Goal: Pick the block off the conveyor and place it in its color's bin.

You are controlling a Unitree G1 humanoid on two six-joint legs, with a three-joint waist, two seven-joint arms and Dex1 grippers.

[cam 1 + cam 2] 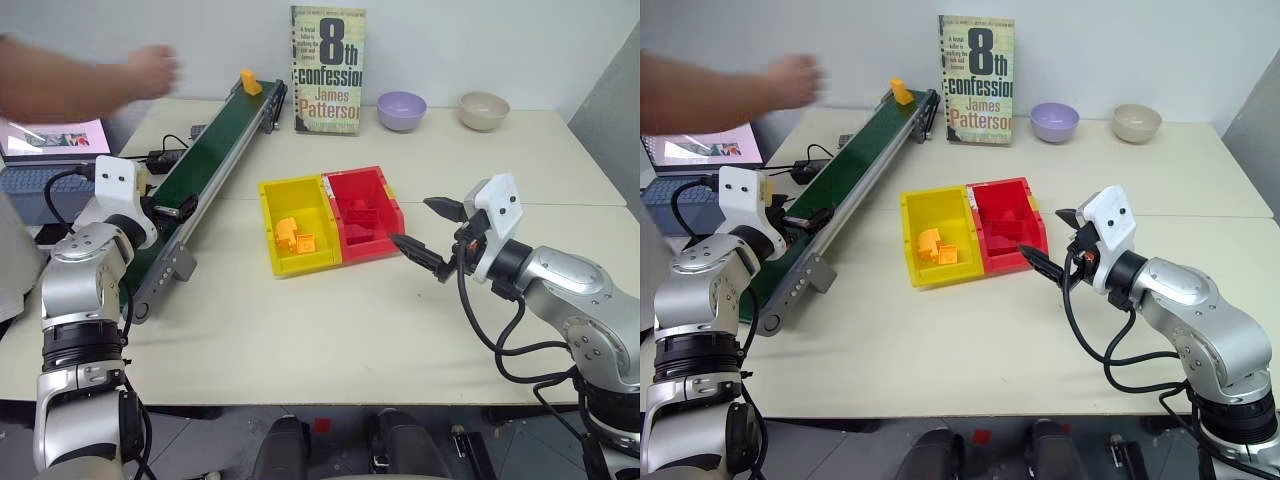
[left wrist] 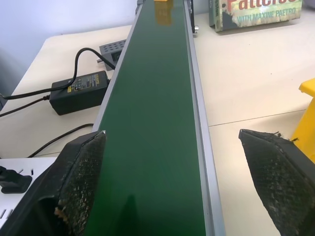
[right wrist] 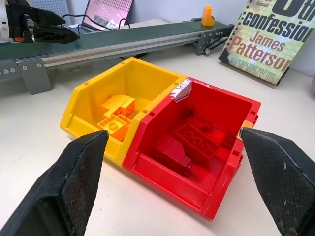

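Standing upright at the far end of the conveyor [image 1: 205, 165], the block [image 1: 249, 82] is well apart from both arms; a person's hand [image 1: 150, 72] hovers just left of that end. The left gripper [image 2: 172, 187] is over the near part of the belt, jaws wide and empty, and its wrist view adds a power adapter [image 2: 78, 91] and cable beside the rail. The right gripper [image 3: 179, 191], also spread and empty, faces the bin [image 1: 297, 225] and the red tray [image 1: 362, 212] joined to it. Its wrist view reveals orange bricks [image 3: 117, 115] lying inside the bin and red bricks [image 3: 189, 142] in the tray. Head views also include a book [image 1: 327, 70] and two bowls [image 1: 402, 110].
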